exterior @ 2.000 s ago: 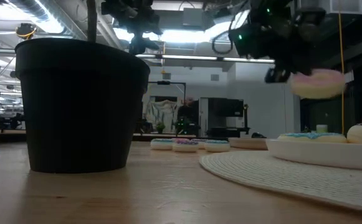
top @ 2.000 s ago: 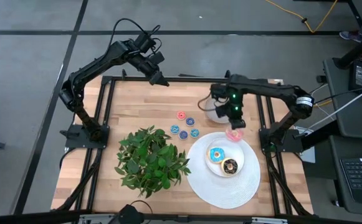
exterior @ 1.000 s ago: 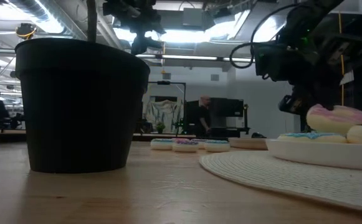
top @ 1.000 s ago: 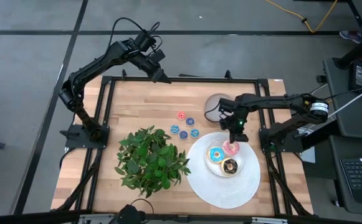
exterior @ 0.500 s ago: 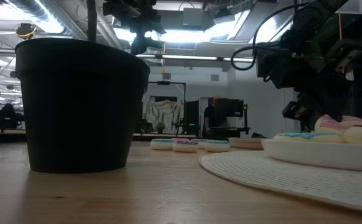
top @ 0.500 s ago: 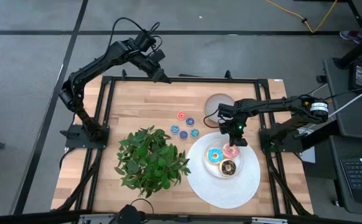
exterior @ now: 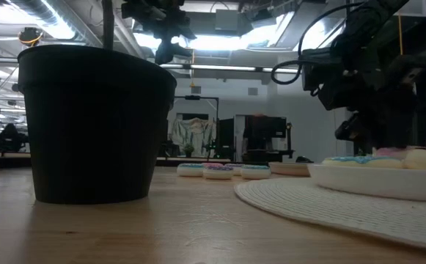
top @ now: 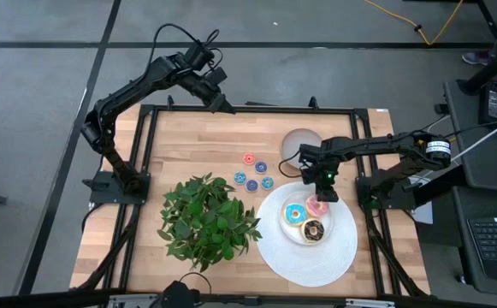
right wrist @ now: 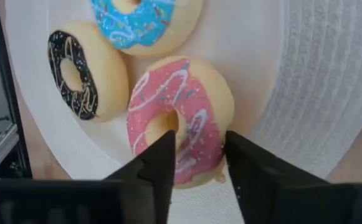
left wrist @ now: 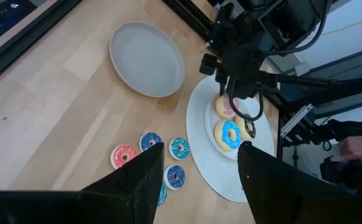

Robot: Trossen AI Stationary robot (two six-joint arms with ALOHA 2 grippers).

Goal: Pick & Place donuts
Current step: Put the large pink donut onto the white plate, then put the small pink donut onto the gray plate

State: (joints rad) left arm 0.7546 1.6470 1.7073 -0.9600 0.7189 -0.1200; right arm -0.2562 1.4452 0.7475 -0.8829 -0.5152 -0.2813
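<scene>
The pink donut [top: 317, 206] lies on the white plate [top: 331, 219] beside the light blue donut [top: 297, 213] and the dark brown donut [top: 315, 229]. My right gripper [top: 323, 193] stands over the pink donut, pointing down and opening to let it go; the wrist view [right wrist: 199, 146] shows this closest. Several tiny blue and red rings [top: 252, 174] lie on the wood left of the plate. My left gripper [top: 224, 106] waits open, high over the table's far edge, and touches nothing. My right gripper has one side of the pink donut's ring [right wrist: 199, 134] between its two fingers, one finger [right wrist: 159, 162] at the hole and the other [right wrist: 249, 168] outside the rim. The fingers come from above, pointing down. The donut lies flat on the plate, icing up.
The plate sits on a round white woven mat [top: 304, 257]. A round grey dish [top: 298, 142] lies just beyond the plate. A potted green plant [top: 207, 218] stands at the near left. Bare wood lies at the far left.
My right gripper has carried the pink donut from beside the grey dish toward the table's near edge and down onto the plate. The donut, tilted a second ago, now lies flat and lower beside the other two.
</scene>
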